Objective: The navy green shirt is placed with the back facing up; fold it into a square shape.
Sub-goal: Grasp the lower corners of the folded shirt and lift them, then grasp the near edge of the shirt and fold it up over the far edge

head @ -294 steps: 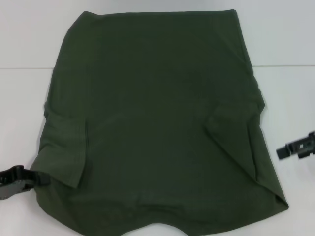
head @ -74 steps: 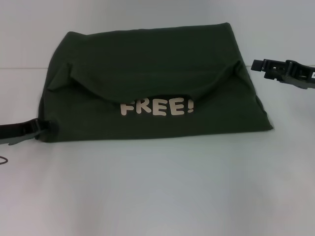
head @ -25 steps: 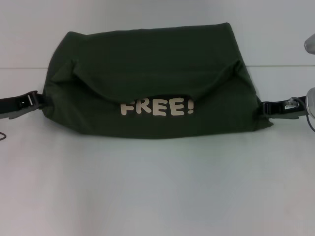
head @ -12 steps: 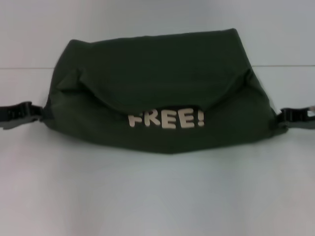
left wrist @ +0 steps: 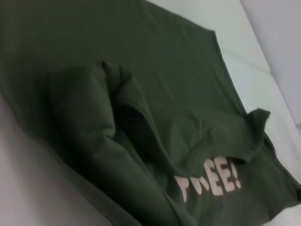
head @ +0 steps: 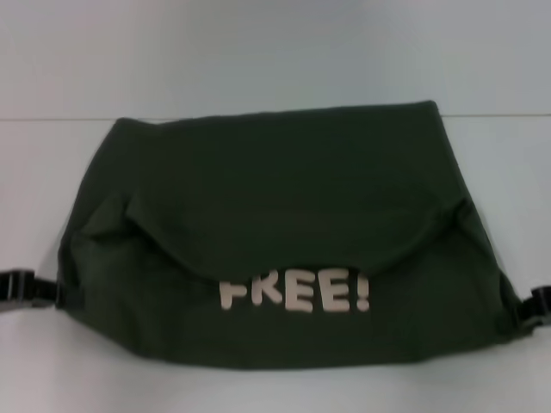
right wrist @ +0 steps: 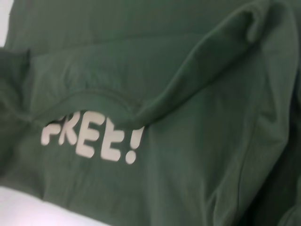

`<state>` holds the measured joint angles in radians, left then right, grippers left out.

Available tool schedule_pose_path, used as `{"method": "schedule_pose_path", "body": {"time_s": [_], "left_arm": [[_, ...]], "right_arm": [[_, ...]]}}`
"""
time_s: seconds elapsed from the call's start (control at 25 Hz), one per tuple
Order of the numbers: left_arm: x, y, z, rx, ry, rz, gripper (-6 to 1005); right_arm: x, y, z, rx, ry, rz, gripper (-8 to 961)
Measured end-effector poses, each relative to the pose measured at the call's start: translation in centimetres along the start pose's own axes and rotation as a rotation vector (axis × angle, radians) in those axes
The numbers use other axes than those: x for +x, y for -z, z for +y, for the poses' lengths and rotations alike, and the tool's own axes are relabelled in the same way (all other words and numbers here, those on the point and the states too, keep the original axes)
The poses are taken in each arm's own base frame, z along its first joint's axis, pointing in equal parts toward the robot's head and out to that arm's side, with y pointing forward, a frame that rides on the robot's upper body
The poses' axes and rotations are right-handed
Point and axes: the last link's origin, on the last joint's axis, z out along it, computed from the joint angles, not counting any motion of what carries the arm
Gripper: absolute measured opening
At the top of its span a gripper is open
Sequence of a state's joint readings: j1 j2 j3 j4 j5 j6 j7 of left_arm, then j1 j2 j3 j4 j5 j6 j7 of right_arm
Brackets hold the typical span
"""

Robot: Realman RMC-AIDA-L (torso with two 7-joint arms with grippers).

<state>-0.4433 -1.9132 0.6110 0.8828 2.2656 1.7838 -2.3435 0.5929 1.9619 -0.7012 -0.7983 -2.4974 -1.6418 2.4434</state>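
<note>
Right now the navy green shirt (head: 275, 232) lies folded on the white desk (head: 275, 52), roughly centred in the head view, w/ its near edge close to the desk's front. It's a wide bundle, broader than deep, not square. A top layer is folded down from the far side and ends in a curved, drooping hem across the middle; under that hem the cream "FREE!" lettering (head: 295, 292) shows, facing up, on the lower layer. The flap's two ends bunch into small raised ridges, one toward each side. Left wrist view shows the same shirt (left wrist: 141, 117) at a slant: a thick rolled ridge of fabric near the camera, lettering (left wrist: 211, 181) partly tucked under the hem. Right wrist view has the shirt (right wrist: 188, 155) filling nearly the whole pic, lettering (right wrist: 91, 139) w/ its first letters half covered by the flap, a sliver of desk at one corner. Left tool (head: 30, 292) sits at the shirt's left near corner, black, touching the fabric edge; right tool (head: 538, 308) sits at the right near corner, also against the fabric. Both are mostly cut off by the pic edges, but both tools are shut, pinching cloth. Neither wrist view shows its own tool's fingers. A faint seam line runs across the desk behind the shirt.
</note>
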Motion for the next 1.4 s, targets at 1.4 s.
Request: {"method": "schedule_pose_path", "body": {"time_s": [1.4], "left_arm": [[17.4, -6.9, 1.9, 0.453, -0.091, 0.422, 14]], "right_arm": [[-15.1, -3.0, 1.4, 0.193, -0.086, -0.875, 24]]}}
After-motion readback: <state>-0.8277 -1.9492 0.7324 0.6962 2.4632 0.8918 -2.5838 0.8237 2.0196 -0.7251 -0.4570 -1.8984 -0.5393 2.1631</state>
